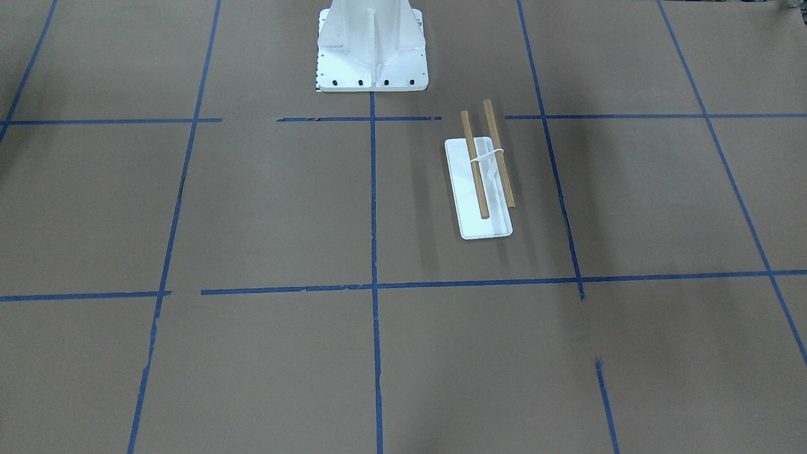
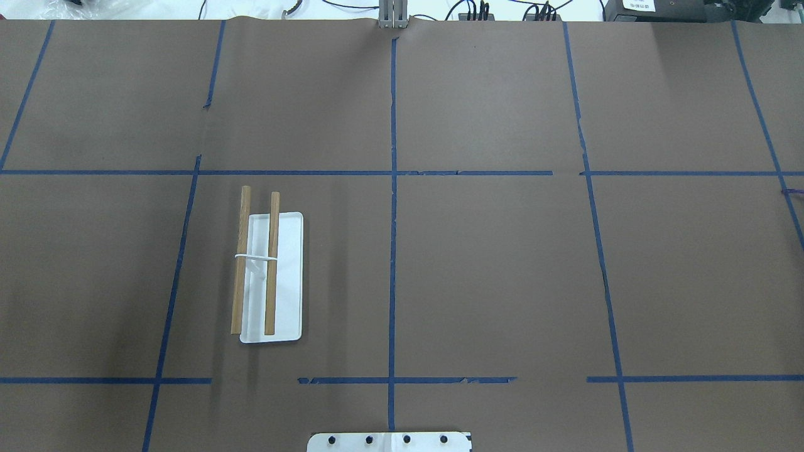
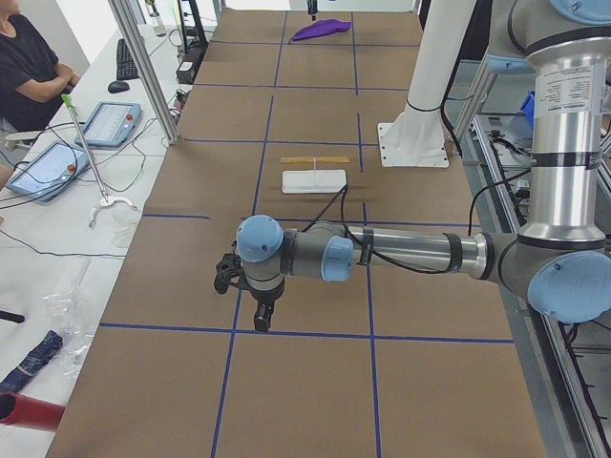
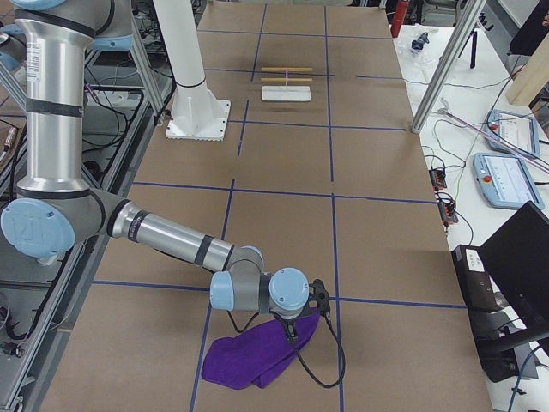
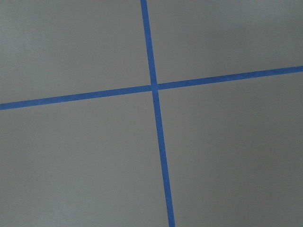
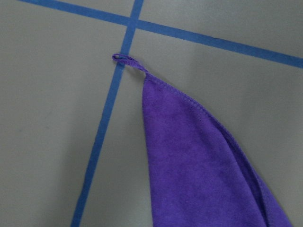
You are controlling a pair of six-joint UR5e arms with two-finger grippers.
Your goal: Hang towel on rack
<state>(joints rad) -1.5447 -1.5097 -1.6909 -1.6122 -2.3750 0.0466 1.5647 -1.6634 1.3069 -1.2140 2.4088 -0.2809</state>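
The rack has two wooden dowels joined by a white crosspiece over a white tray base; it stands on the robot's left half of the table, and also shows in the side views. The purple towel lies crumpled at the table's right end; a corner with a small loop shows in the right wrist view. My right gripper hangs just over the towel's edge. My left gripper hovers over bare table at the left end, far from the rack. Both are open.
The white metal pedestal stands at the robot's side of the table. Blue tape lines grid the brown table cover. Operator tablets and cables lie on the side bench, with a seated person.
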